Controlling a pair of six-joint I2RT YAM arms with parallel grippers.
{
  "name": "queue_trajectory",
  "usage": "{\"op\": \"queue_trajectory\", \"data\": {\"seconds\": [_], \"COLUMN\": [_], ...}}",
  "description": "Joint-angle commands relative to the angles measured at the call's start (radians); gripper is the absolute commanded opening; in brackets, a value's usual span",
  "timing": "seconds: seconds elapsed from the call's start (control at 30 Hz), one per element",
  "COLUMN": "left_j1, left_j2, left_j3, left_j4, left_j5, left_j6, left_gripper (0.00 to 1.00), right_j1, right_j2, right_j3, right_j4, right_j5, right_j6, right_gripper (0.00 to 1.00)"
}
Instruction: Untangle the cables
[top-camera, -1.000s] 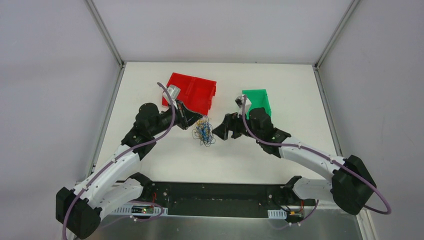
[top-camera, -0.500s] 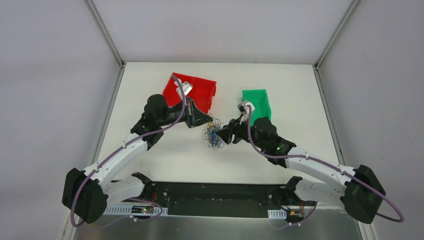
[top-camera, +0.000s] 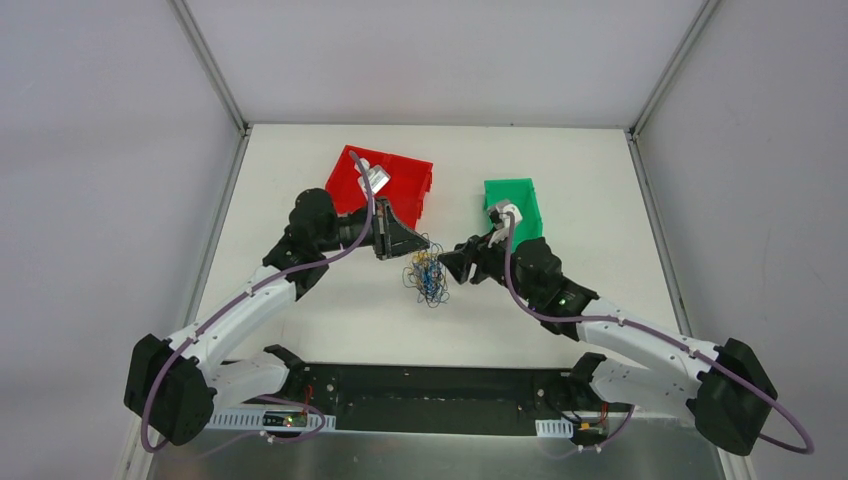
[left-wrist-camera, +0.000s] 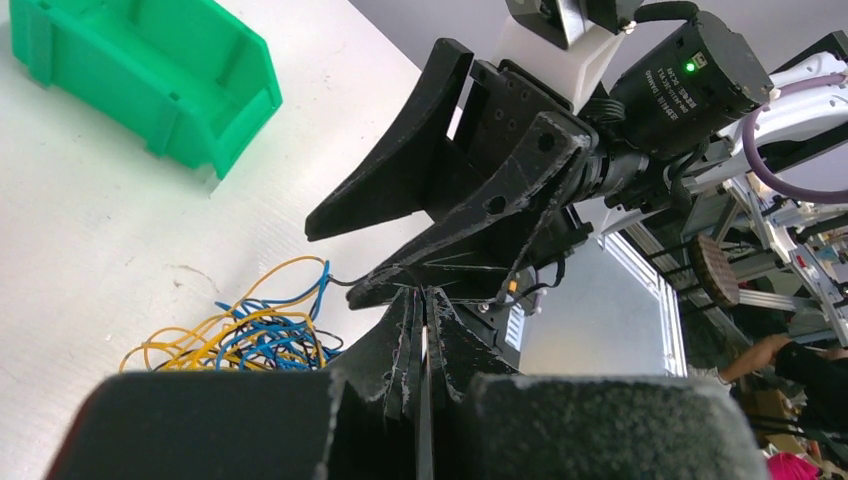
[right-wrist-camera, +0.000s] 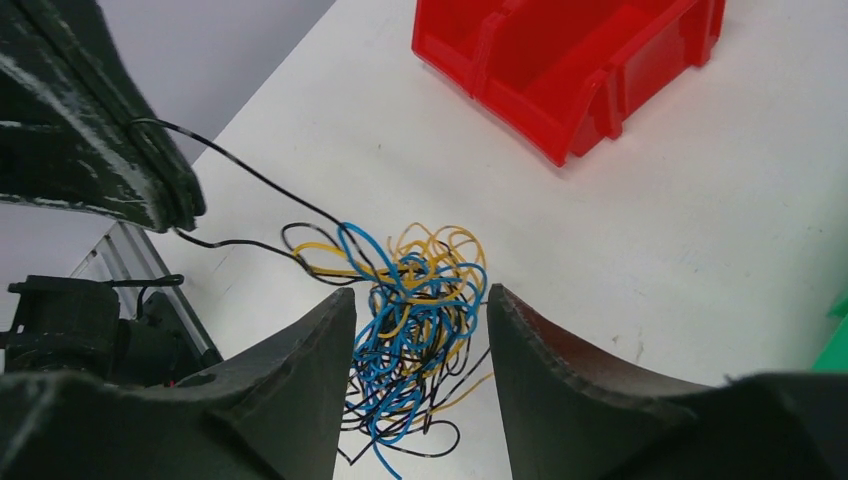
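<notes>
The cables (top-camera: 428, 275) are a small tangle of yellow, blue and dark wires between the two grippers. My left gripper (top-camera: 420, 243) is shut, and a dark cable (right-wrist-camera: 250, 178) runs from its closed tips (left-wrist-camera: 425, 292) to the tangle (left-wrist-camera: 240, 335). My right gripper (top-camera: 448, 264) is open. In the right wrist view its fingers (right-wrist-camera: 420, 292) stand on either side of the tangle (right-wrist-camera: 415, 300) without touching it. The left gripper (right-wrist-camera: 150, 190) shows at that view's upper left, and the right gripper (left-wrist-camera: 335, 262) shows open in the left wrist view.
A red bin (top-camera: 385, 180) stands behind the left gripper and also shows in the right wrist view (right-wrist-camera: 560, 60). A green bin (top-camera: 512, 200) stands behind the right gripper and also shows in the left wrist view (left-wrist-camera: 150, 70). Grey walls enclose the white table (top-camera: 330, 310).
My left gripper moved right, carrying the tangle along. My right gripper rose slightly and partly closed, and its open fingers now straddle the tangle.
</notes>
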Motion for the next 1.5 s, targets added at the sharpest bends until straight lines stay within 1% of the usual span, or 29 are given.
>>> {"op": "queue_trajectory", "data": {"seconds": [0.0, 0.07, 0.2, 0.27, 0.33, 0.4, 0.47, 0.5, 0.53, 0.57, 0.77, 0.8, 0.9, 0.97, 1.03, 1.13, 1.33, 1.47], "left_j1": [-0.009, -0.011, -0.017, -0.019, -0.020, -0.020, -0.020, -0.020, -0.019, -0.020, -0.020, -0.021, -0.023, -0.023, -0.023, -0.023, -0.024, -0.026], "left_j2": [0.006, 0.009, 0.011, 0.013, 0.012, 0.008, 0.008, 0.011, 0.013, 0.015, 0.021, 0.022, 0.022, 0.022, 0.023, 0.017, 0.007, 0.020], "left_j3": [0.054, 0.056, 0.059, 0.062, 0.060, 0.057, 0.058, 0.059, 0.060, 0.061, 0.067, 0.068, 0.068, 0.068, 0.069, 0.067, 0.063, 0.070], "left_j4": [0.069, 0.070, 0.074, 0.074, 0.074, 0.075, 0.075, 0.076, 0.075, 0.075, 0.074, 0.073, 0.075, 0.074, 0.075, 0.075, 0.074, 0.074], "left_j5": [0.053, 0.058, 0.071, 0.074, 0.068, 0.065, 0.064, 0.065, 0.068, 0.070, 0.086, 0.088, 0.091, 0.091, 0.091, 0.089, 0.090, 0.103], "left_j6": [-0.013, -0.014, -0.014, -0.014, -0.011, -0.009, -0.009, -0.009, -0.010, -0.011, -0.014, -0.014, -0.014, -0.014, -0.012, -0.011, -0.006, -0.010], "left_gripper": [0.00, 0.00, 0.00, 0.00, 0.00, 0.00, 0.00, 0.00, 0.00, 0.00, 0.00, 0.00, 0.00, 0.00, 0.00, 0.00, 0.00, 0.00], "right_j1": [0.003, 0.004, 0.003, 0.004, 0.003, 0.003, 0.003, 0.004, 0.004, 0.004, 0.003, 0.003, 0.004, 0.004, 0.003, 0.003, 0.003, 0.004], "right_j2": [-0.044, -0.043, -0.031, -0.029, -0.030, -0.032, -0.035, -0.035, -0.036, -0.040, -0.081, -0.091, -0.127, -0.154, -0.172, -0.165, -0.059, -0.024], "right_j3": [-0.007, -0.004, 0.007, 0.010, 0.011, 0.010, 0.011, 0.012, 0.011, 0.009, -0.004, -0.005, -0.015, -0.024, -0.032, -0.030, 0.021, 0.042], "right_j4": [0.077, 0.076, 0.071, 0.068, 0.066, 0.066, 0.066, 0.066, 0.066, 0.066, 0.061, 0.056, 0.045, 0.043, 0.043, 0.043, 0.024, 0.011], "right_j5": [-0.101, -0.139, -0.182, -0.196, -0.202, -0.209, -0.221, -0.221, -0.212, -0.202, -0.165, -0.151, -0.101, -0.081, -0.082, -0.119, -0.269, -0.312], "right_j6": [-0.036, -0.043, -0.046, -0.045, -0.045, -0.041, -0.038, -0.036, -0.034, -0.035, -0.046, -0.048, -0.056, -0.061, -0.067, -0.070, -0.080, -0.080], "right_gripper": [0.54, 0.53, 0.44, 0.30, 0.21, 0.18, 0.17, 0.21, 0.35, 0.41, 0.45, 0.47, 0.61, 0.67, 0.69, 0.63, 0.61, 0.61]}}
